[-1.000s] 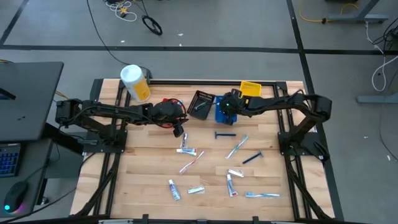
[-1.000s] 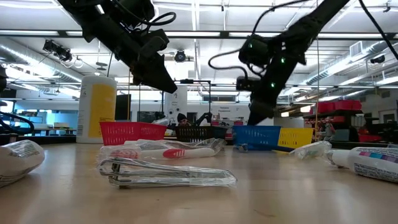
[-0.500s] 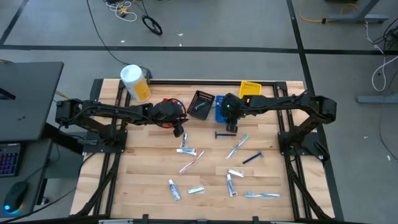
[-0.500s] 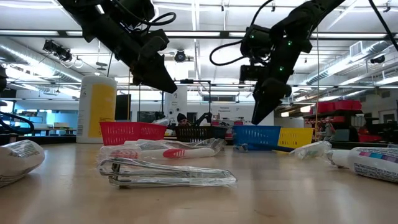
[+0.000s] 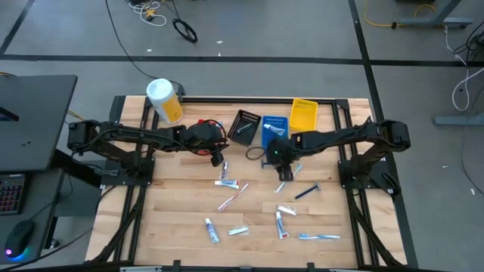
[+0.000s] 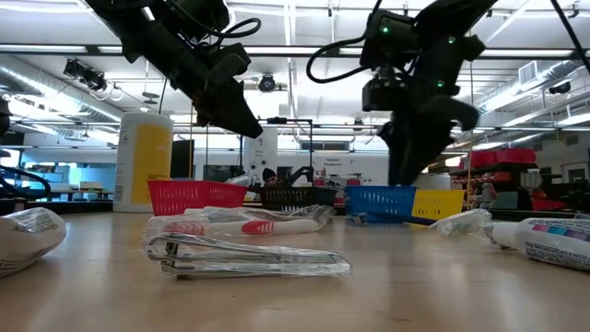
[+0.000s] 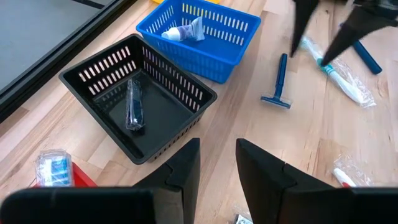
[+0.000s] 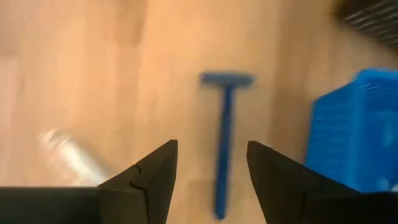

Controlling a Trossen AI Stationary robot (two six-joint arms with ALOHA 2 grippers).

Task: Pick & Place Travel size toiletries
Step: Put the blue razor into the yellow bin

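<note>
Travel size toiletries lie scattered on the wooden table: a white tube (image 5: 225, 183), a red-and-white toothbrush (image 5: 233, 198), a wrapped toothbrush (image 5: 289, 180), more tubes (image 5: 281, 223) and another toothbrush (image 5: 318, 237) toward the near edge. A blue razor (image 8: 224, 143) lies flat just before the blue bin (image 5: 274, 130). My right gripper (image 8: 211, 180) hangs open over that razor, pointing steeply down, its fingers clear of it. My left gripper (image 7: 217, 168) is open and holds nothing; it hovers near the black bin (image 7: 137, 102), which holds a dark razor (image 7: 134, 106).
The red bin (image 5: 204, 125), black bin, blue bin with a tube (image 7: 183, 31) in it, and yellow bin (image 5: 303, 115) line the far edge. A yellow white-lidded canister (image 5: 164, 100) stands at the far left corner. Bare wood lies between the two grippers.
My right gripper has swung from above the blue bin toward the table's near edge, still moving over the blue razor. It has tipped to point more steeply down, and its fingers stand wider apart. My left arm has kept still.
</note>
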